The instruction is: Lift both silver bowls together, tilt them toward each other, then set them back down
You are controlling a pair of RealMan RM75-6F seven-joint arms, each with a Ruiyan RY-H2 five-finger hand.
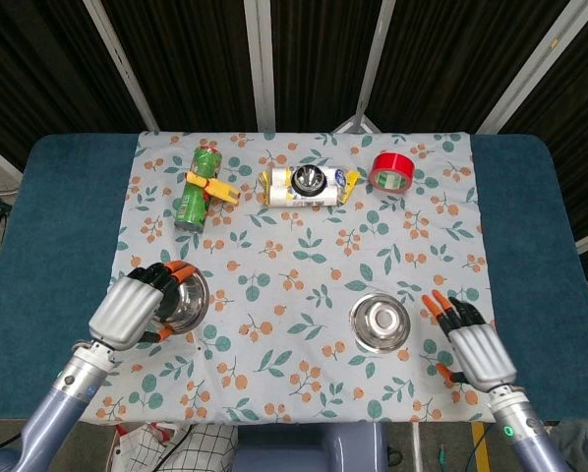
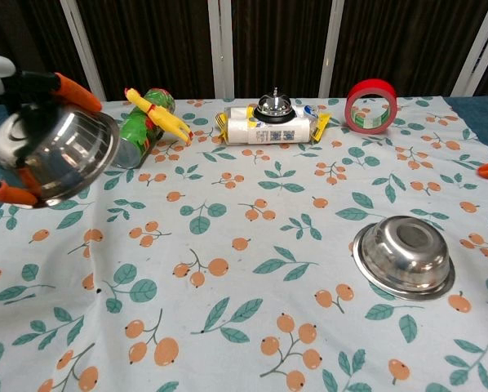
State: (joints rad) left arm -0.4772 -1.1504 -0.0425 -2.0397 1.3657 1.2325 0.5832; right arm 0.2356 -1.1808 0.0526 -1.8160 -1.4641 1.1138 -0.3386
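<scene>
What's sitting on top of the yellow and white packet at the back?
A shiny call bell sits on the packet. The part of the packet under the bell is hidden.

1. Head cam: high up, looks steeply down on the whole worktop (image 1: 38, 246), blue-covered w/ a fruit-print cloth (image 1: 304, 256); far edge at top.
2. Chest cam: low, close, faces fwd across the cloth toward dark slatted panels.
3. Both share: round upside-down silver bowl (image 1: 380, 322) (image 2: 403, 255), red tape roll (image 1: 393, 170) (image 2: 370, 106), green can (image 1: 196, 187) (image 2: 138, 131).

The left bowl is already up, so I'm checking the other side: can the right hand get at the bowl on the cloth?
Probably yes: the right hand is open beside the upside-down bowl, nothing between them.
</scene>
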